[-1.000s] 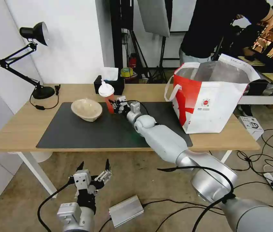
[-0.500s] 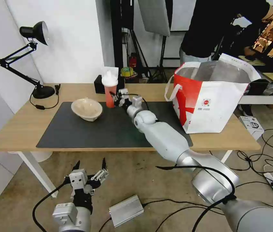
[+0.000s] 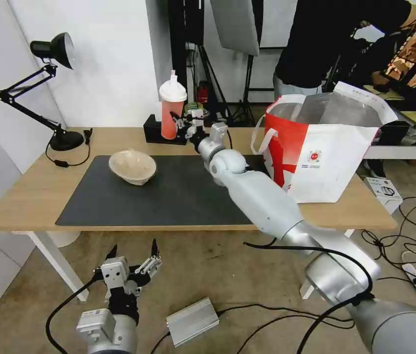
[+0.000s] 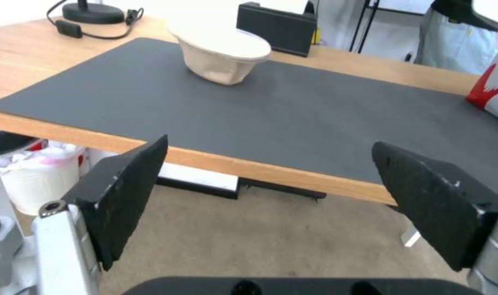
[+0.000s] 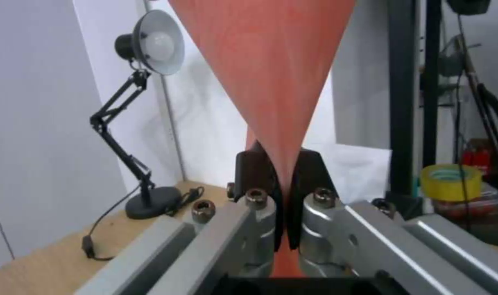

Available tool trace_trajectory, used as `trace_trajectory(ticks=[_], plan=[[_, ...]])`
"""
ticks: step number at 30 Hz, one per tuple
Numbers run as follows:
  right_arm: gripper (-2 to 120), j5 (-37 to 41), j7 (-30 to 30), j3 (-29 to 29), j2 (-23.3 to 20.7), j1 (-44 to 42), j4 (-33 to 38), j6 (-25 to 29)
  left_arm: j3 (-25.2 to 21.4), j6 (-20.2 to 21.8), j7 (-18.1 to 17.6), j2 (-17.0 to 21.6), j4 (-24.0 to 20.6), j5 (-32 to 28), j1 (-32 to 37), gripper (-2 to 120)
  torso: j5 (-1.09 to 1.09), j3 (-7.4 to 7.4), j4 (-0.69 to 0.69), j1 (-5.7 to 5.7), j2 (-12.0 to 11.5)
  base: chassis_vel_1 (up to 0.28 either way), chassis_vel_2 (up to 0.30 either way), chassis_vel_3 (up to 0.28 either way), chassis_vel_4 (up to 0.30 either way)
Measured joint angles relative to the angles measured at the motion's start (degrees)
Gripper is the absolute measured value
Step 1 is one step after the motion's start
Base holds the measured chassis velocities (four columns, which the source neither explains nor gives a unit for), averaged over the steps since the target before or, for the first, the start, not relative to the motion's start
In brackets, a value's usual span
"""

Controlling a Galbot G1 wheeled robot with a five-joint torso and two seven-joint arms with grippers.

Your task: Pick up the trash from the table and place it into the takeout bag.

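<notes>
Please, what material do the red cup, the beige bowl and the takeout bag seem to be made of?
The red cup, pinched in the right gripper, looks like thin flexible plastic or paper: its wall folds flat between the fingers.

The beige bowl looks like matte moulded paper pulp, with a dull, slightly rough surface.

The takeout bag appears to be woven or coated fabric, with a shiny silver foil lining.

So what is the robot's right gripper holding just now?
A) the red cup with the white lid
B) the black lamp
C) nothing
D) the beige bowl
A: the right gripper is clamped on the red cup, held up above the table.
</notes>
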Motion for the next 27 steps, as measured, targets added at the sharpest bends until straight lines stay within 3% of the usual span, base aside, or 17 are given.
trace_trajectory(ticks=[19,20,21,23,27], plan=[[0,8.27,6.23,0.34,-14.61,-1.10,18.89,-3.85,-0.21,-0.33,-0.18,0.11,-0.31,-0.28,-0.60,100,0.00,0.00,0.00,0.00,0.01,0.000,0.000,0.000,0.000],[0,8.82,6.74,0.39,-15.77,-1.29,20.63,-4.17,-0.15,-0.34,-0.19,0.12,-0.31,-0.28,-0.60,100,0.01,0.00,0.01,0.00,0.01,0.000,0.000,0.000,0.000],[0,10.54,8.22,1.00,-19.78,-1.93,26.05,-5.07,0.16,-0.38,-0.19,0.18,-0.25,-0.26,-0.60,100,0.00,-0.01,0.01,0.00,0.01,0.000,0.000,0.000,0.000],[0,10.93,8.48,1.22,-20.84,-2.13,27.26,-5.30,0.28,-0.41,-0.19,0.22,-0.17,-0.24,-0.63,100,0.00,-0.01,0.01,0.00,0.01,0.000,0.000,0.000,0.000],[0,13.04,9.73,2.66,-27.32,-3.36,33.26,-6.30,0.69,-0.48,-0.19,0.23,0.21,-0.11,-0.78,100,0.01,-0.01,0.00,0.00,0.01,0.000,0.000,0.000,0.000]])
